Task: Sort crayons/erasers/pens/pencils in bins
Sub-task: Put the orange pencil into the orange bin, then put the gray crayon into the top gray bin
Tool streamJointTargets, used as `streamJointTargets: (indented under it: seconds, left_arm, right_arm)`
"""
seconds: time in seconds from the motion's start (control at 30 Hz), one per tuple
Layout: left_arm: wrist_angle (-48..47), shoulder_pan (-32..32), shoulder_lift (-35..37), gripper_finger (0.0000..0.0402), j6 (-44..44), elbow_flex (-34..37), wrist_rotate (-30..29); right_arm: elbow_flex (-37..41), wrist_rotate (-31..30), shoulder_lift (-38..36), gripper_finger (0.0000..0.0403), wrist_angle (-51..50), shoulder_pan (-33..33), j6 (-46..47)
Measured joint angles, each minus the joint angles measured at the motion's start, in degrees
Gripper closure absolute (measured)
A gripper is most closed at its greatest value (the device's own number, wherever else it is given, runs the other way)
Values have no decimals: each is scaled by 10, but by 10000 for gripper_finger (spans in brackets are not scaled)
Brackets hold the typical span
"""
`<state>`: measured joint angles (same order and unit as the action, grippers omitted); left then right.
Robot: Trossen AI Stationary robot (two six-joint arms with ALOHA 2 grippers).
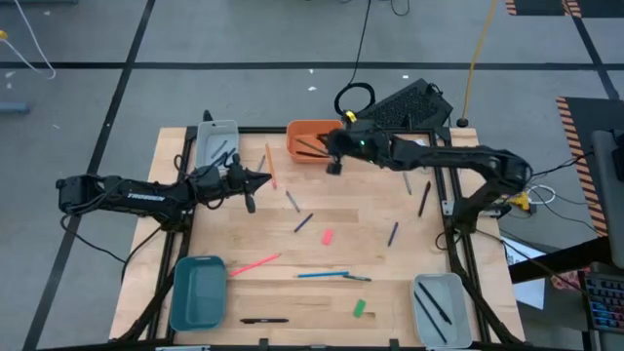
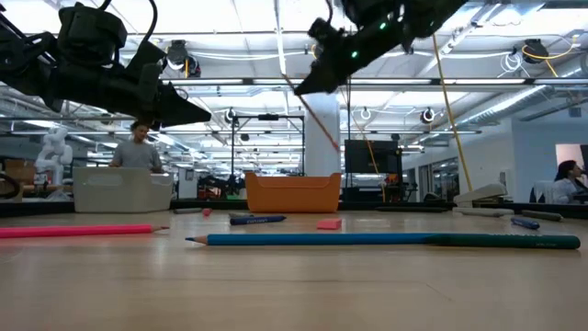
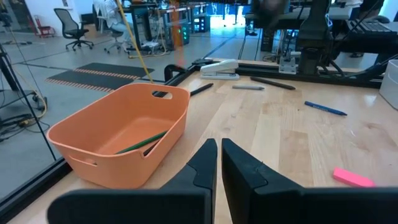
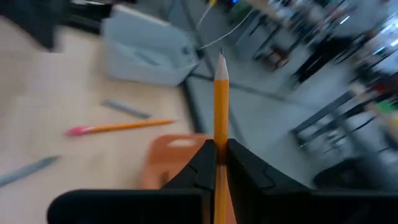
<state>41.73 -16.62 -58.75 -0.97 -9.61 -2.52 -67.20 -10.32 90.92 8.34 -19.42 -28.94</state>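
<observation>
Right gripper (image 4: 216,163) pinching orange pencil (image 4: 221,118) upright above orange bin (image 1: 310,142) rim, left gripper (image 1: 261,179) closed, empty, hovering near far grey bin (image 1: 216,142), table centre sparsely scattered.

no text, label, brand, number or sign can be read in any of the views, except one: the left arm (image 1: 127,193) carries a pale marking along its side in the high view, which reads TROSSEN.
</observation>
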Motion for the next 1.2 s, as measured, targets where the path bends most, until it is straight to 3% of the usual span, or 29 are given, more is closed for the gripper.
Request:
streamJointTargets:
  seconds: [0.2,0.3,0.5,0.83,1.2]
  left_arm:
    - [1,0,0,376,0,0,0]
    - [1,0,0,376,0,0,0]
    - [1,0,0,376,0,0,0]
    - [1,0,0,376,2,0,0]
    - [1,0,0,376,3,0,0]
  right_arm:
    - [0,4,86,385,129,-39,-71]
    - [0,44,128,385,160,-50,-77]
    - [0,23,184,385,200,-51,-147]
    - [0,14,219,372,192,-68,-164]
    - [0,14,218,301,195,-69,-137]
